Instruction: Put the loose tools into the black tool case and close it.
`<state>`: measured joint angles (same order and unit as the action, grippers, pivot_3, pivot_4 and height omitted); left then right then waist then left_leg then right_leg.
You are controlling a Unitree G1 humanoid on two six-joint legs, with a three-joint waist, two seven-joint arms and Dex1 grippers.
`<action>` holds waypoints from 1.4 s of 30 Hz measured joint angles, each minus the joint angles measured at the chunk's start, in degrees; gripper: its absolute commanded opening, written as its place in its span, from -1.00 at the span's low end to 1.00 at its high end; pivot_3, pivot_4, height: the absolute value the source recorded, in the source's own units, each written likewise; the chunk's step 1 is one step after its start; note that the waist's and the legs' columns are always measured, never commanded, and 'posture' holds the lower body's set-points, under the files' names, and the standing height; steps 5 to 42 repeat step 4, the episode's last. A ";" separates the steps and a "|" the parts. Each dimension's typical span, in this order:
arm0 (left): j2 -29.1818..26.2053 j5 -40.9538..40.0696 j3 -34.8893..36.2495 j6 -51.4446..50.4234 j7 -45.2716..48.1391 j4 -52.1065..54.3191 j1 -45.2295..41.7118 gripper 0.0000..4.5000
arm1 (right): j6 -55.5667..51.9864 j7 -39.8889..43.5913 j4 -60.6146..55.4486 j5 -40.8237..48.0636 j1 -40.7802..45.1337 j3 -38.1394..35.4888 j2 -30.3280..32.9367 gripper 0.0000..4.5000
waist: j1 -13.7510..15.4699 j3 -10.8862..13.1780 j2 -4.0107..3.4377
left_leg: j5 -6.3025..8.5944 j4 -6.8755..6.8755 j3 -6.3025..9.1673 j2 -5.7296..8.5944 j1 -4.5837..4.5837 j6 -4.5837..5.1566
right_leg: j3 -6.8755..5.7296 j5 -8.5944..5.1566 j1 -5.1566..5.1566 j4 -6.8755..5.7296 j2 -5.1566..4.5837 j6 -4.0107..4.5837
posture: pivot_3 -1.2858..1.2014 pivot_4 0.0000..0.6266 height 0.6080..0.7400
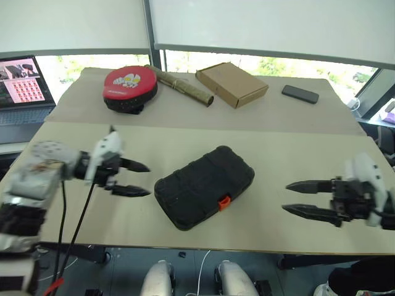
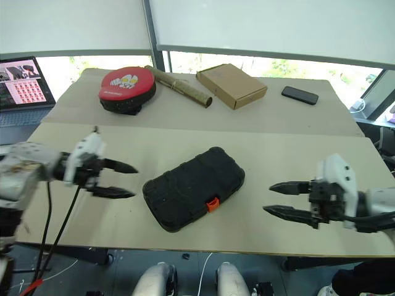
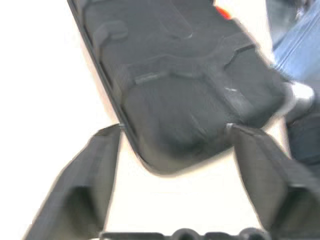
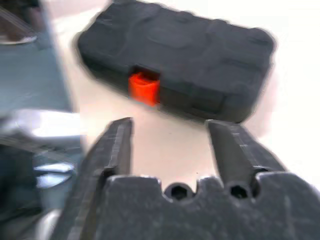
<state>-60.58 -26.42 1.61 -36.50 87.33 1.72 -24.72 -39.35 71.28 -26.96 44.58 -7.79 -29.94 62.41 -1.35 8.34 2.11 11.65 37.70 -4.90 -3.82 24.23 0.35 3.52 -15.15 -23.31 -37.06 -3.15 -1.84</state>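
The black tool case (image 1: 204, 187) lies shut mid-surface (image 1: 185, 139), orange latch (image 1: 224, 201) at six o'clock, flanked by the left pincer (image 1: 136, 179) and right pincer (image 1: 300, 198), both wide open and empty, apparently finished.

Black ribbed tool case (image 1: 203, 187) — orange latch (image 1: 224, 201) — on a beige table (image 1: 185, 142).

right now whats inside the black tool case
The tool case lies shut on the table, orange latch facing the near edge, so its lid covers whatever is inside. No loose tools lie around it. Both end effectors, left and right, stand open beside it, apart from it.
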 measured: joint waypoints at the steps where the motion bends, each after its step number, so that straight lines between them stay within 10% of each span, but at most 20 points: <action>1: -2.56 -0.97 2.89 -1.62 0.50 0.02 1.84 1.00 | -0.89 1.63 1.67 0.87 -0.23 -1.80 1.04 0.87 | 0.20 0.07 0.06 | 0.01 0.00 0.01 0.00 0.00 -0.01 | 0.00 -0.01 -0.02 0.01 -0.06 -0.01 | 0.03 -0.52 1.00; 42: -6.47 -3.53 10.37 -4.26 0.48 1.01 6.43 1.00 | -1.58 4.35 3.91 1.72 0.12 -4.30 2.40 0.99 | 0.69 0.13 0.13 | 0.02 0.01 -0.01 0.04 -0.01 -0.03 | -0.02 -0.04 0.01 0.05 -0.19 -0.08 | 0.03 -0.52 1.00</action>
